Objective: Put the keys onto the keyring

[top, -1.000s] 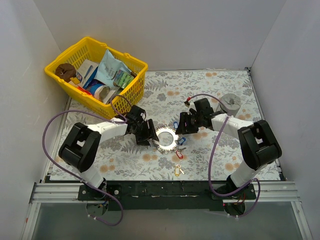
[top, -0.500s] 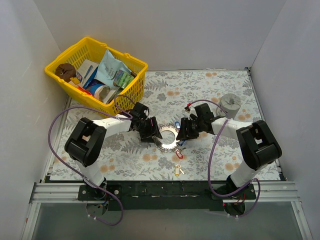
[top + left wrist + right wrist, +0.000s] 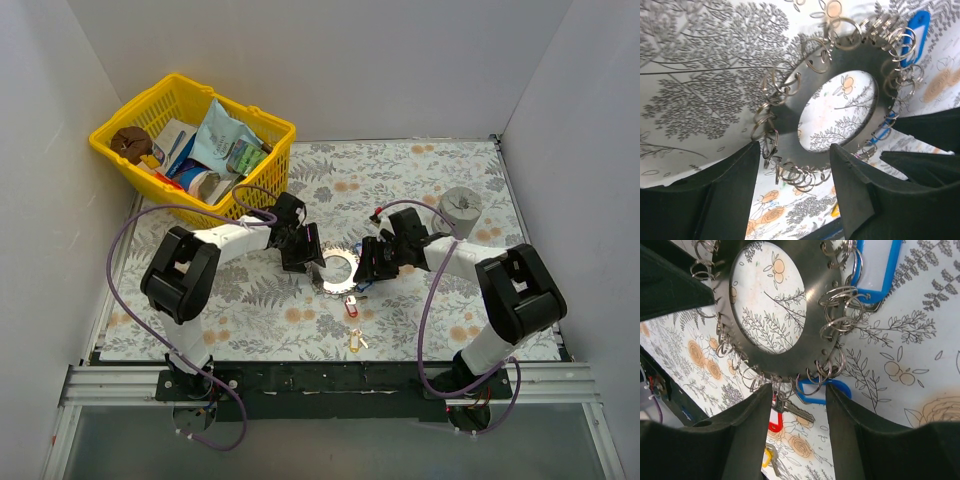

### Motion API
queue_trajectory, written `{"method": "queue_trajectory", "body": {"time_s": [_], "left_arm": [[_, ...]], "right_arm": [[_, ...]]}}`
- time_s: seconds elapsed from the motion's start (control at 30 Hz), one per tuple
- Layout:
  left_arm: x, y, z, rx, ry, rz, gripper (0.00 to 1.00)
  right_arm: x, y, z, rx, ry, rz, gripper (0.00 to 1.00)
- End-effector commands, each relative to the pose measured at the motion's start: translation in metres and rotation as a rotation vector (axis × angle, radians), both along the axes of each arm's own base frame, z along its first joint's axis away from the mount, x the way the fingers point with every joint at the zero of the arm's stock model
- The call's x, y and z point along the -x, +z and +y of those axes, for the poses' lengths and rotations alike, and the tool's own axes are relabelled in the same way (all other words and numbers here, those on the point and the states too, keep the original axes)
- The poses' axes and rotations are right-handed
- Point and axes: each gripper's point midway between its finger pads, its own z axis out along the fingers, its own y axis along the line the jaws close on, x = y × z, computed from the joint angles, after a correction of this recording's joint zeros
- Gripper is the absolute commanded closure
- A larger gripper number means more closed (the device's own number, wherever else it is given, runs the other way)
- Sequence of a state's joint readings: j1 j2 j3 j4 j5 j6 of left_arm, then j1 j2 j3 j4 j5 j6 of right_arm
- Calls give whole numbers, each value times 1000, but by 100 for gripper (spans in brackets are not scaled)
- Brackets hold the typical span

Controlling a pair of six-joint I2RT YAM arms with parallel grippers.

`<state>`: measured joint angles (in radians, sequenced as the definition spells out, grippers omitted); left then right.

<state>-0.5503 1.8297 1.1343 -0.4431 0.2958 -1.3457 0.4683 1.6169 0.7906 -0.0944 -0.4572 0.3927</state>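
Now | left hand [image 3: 794, 152] spread, right hand [image 3: 799, 390] spread, both flanking keyring [image 3: 790, 117] | yellow basket [image 3: 262, 185] holds packets [image 3: 222, 135]

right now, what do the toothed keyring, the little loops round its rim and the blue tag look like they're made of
Keyring: looks like flat sheet metal, perhaps steel, with a dull grey sheen and a thin, cleanly cut edge.
Small split rings: bright metal wire, with coiled loops that catch shiny glints.
Blue key tag: probably moulded plastic, a smooth, evenly coloured frame around a pale label window; whether that insert is paper or film is unclear.
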Motion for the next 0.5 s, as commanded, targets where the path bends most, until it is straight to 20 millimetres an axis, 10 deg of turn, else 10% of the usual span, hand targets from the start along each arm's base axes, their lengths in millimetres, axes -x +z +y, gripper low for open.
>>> {"method": "queue_trajectory", "body": {"time_s": [0.0, 0.47], "left_arm": [[-19, 17, 18, -96, 14, -95, 41], [-3, 39, 42, -154, -12, -157, 39]], "right_arm": [[-5, 15, -5, 37, -3, -55, 43], [-18, 48, 1, 45, 29, -157, 37]]}}
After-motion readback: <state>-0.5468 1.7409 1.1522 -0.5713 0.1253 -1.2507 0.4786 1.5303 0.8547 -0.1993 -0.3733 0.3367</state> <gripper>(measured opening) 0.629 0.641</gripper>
